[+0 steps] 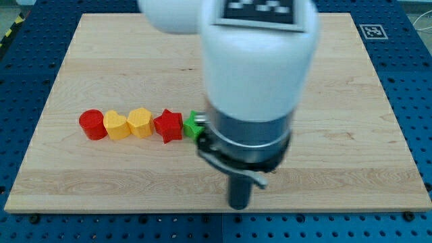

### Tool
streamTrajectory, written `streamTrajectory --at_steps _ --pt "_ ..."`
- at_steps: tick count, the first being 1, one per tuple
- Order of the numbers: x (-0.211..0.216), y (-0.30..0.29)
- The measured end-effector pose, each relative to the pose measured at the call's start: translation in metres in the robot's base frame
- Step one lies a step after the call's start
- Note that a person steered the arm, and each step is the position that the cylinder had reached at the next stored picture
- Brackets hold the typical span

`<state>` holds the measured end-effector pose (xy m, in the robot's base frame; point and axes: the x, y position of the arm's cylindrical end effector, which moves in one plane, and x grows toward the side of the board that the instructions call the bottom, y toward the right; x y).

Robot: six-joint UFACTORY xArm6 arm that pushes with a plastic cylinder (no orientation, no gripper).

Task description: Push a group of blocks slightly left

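Several blocks lie in a row at the view's left on the wooden board [337, 88]. From left to right they are a red cylinder [92, 125], a yellow heart [117, 125], a yellow hexagon [140, 123], a red star [168, 125] and a green block [193, 126]. The green block is partly hidden by my arm, so I cannot tell its shape. My tip [239, 206] sits near the board's bottom edge, below and to the right of the green block and apart from the row.
The large white and grey arm body [256, 74] covers the board's middle and may hide other blocks. A blue perforated table [418, 101] surrounds the board. A marker tag [370, 31] sits at the board's top right corner.
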<state>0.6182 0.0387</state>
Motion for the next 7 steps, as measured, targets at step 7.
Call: streamTrajectory --at_steps 7 --pt "-0.13 0.106"
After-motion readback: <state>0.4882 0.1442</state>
